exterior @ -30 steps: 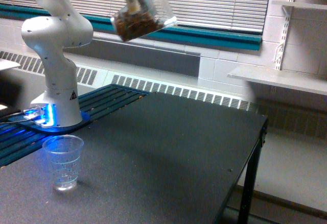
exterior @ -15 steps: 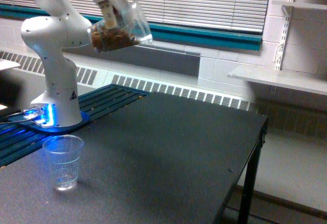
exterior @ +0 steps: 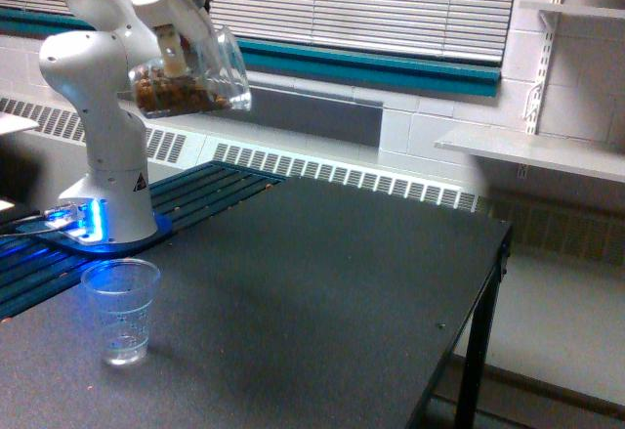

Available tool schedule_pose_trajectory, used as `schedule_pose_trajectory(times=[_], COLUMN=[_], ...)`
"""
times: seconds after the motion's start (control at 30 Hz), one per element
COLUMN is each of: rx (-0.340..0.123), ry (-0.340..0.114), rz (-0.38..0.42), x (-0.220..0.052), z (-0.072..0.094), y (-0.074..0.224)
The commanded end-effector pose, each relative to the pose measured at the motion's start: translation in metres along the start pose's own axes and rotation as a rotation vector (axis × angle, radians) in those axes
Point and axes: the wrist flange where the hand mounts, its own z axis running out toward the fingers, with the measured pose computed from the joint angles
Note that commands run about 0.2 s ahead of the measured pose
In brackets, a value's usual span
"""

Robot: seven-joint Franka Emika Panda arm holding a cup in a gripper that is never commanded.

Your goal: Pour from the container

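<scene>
Behind the scene you have a white block wall with closed window blinds (exterior: 391, 4) across the top of the frame, a teal sill band (exterior: 391, 65) beneath them, and a long vented heater (exterior: 342, 177) running along the wall's foot. At the right edge, white shelves (exterior: 532, 150) hang on wall brackets. Your dark bench (exterior: 322, 292) fills the lower half of the frame, its front corner and one leg showing at lower right. At the left, the white arm (exterior: 103, 107) stands on its base on a slatted strip of the bench, with blue light glowing at the base. In the upper left of the frame, your gripper (exterior: 176, 43) is clamped on the container (exterior: 190, 82), a clear wide jar held high in the air, well above the bench. The container is tilted, its open mouth pointing toward the frame's right and up, and the brown nut-like bits lie heaped along its lower side, toward its closed end. The gripper's fingers are partly hidden behind the clear wall. At the lower left, a smaller clear ribbed cup (exterior: 120, 310) stands upright on the bench, well below the container and a little toward the frame's left of it, tinted by the blue light.
</scene>
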Motion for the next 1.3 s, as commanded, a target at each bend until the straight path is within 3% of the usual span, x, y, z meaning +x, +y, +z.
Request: schedule_pose_trajectory(times=[0.03, 1.3], rx=[-0.020, -0.088], ry=[0.006, -0.054], rz=[-0.048, -0.042], x=[-0.008, -0.056], z=[0.001, 0.014], y=[0.014, 0.085])
